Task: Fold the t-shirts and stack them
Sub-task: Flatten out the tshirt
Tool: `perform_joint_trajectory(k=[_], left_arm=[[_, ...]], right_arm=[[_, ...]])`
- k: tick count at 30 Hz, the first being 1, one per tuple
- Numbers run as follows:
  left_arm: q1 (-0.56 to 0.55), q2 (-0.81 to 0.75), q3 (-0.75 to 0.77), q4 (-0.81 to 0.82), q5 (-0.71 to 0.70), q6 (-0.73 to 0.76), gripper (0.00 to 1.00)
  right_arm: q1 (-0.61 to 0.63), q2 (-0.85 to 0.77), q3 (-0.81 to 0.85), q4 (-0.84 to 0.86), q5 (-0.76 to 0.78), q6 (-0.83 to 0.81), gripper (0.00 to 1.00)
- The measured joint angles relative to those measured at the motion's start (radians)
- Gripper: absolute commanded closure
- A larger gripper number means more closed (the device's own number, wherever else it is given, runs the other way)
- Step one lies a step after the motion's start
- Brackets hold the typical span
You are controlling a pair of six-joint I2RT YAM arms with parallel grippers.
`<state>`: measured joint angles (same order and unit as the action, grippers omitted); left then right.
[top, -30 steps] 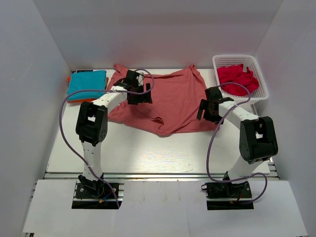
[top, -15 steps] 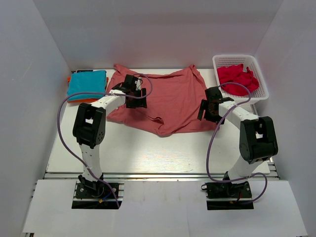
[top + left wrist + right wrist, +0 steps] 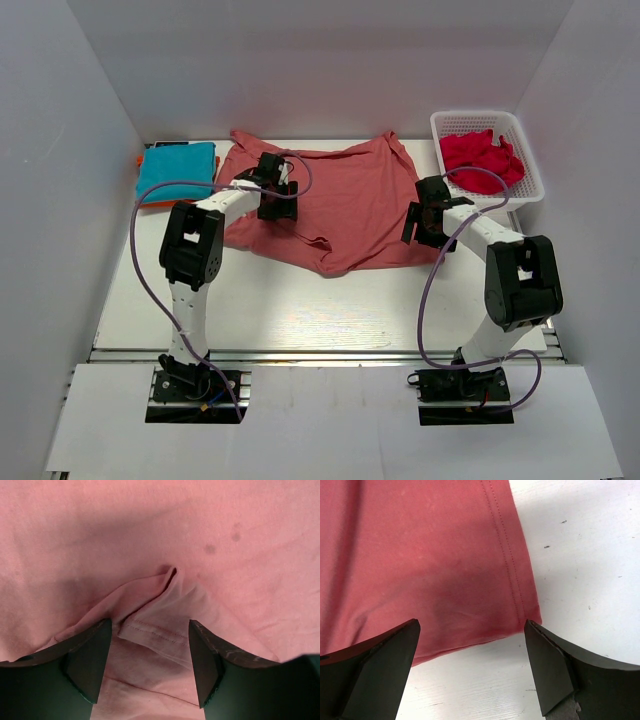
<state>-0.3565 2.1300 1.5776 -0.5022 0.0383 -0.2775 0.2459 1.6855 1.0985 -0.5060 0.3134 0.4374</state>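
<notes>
A salmon-pink t-shirt [image 3: 345, 205] lies spread and rumpled on the white table. My left gripper [image 3: 277, 203] is open and low over its left part, with a folded hem [image 3: 160, 635] of the shirt between the fingers. My right gripper [image 3: 415, 228] is open just above the shirt's right hem corner [image 3: 520, 610], with white table between the fingers. A folded teal t-shirt [image 3: 177, 170] lies on an orange one at the far left. A red t-shirt [image 3: 482, 158] lies crumpled in the white basket [image 3: 528, 160].
White walls close in the table at the back and both sides. The basket stands at the back right corner, close to my right arm. The folded stack sits at the back left corner.
My left gripper has moved toward the near side and slightly left over the shirt's left part. The right gripper has barely moved. The shirt's left edge has shifted a little.
</notes>
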Motion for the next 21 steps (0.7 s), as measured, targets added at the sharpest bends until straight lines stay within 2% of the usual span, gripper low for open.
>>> perform_joint_trajectory(k=[3, 7, 8, 10, 13, 18, 21], left_arm=[[0.0, 0.005, 0.013, -0.006, -0.003, 0.0, 0.3], [0.0, 0.008, 0.02, -0.013, 0.011, 0.009, 0.4], [0.0, 0.008, 0.02, -0.013, 0.021, 0.013, 0.47], [0.0, 0.008, 0.02, -0.013, 0.042, 0.016, 0.53], [0.0, 0.008, 0.02, -0.01, 0.069, 0.02, 0.69], [0.0, 0.008, 0.016, 0.012, 0.111, 0.027, 1.0], [0.0, 0.007, 0.014, 0.024, 0.13, 0.033, 1.0]], right_arm=[[-0.003, 0.01, 0.0, -0.001, 0.002, 0.0, 0.1], [-0.003, 0.023, 0.0, -0.002, 0.002, 0.0, 0.1], [-0.003, 0.023, 0.0, -0.003, 0.002, 0.0, 0.1], [-0.003, 0.023, 0.0, -0.007, 0.002, 0.0, 0.1], [-0.004, 0.023, 0.0, -0.013, 0.003, 0.0, 0.1], [-0.004, 0.023, 0.0, -0.014, 0.006, 0.0, 0.1], [-0.005, 0.023, 0.0, -0.015, 0.007, 0.0, 0.1]])
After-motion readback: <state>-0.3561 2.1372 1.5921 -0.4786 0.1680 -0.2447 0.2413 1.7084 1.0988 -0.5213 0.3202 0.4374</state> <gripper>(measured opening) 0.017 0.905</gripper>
